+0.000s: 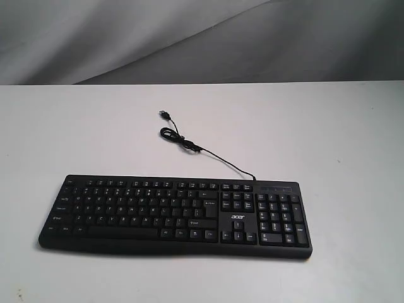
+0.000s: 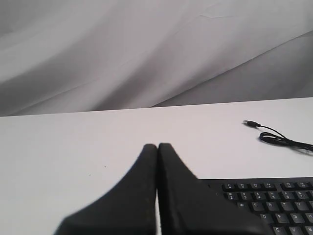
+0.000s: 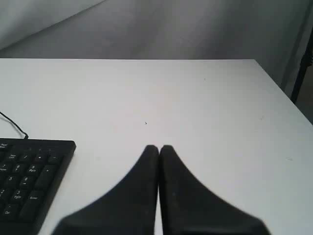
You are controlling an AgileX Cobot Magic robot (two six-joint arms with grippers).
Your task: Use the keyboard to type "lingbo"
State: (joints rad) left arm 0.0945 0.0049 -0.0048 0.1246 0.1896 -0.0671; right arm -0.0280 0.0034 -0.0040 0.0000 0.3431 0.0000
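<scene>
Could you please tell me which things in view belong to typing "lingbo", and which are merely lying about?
For the job:
- keyboard
- left gripper, shut
- right gripper, shut

Just there:
- USB cable, looped behind the keyboard, its plug lying free
- table
- grey cloth behind the table

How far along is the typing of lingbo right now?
Done: nothing visible; no arm shows over the keyboard in the exterior view. In hand: the left gripper, shut, sits off the letter end, the right gripper, shut, off the number-pad end, both clear of keys. Left: apparently all six letters.
</scene>
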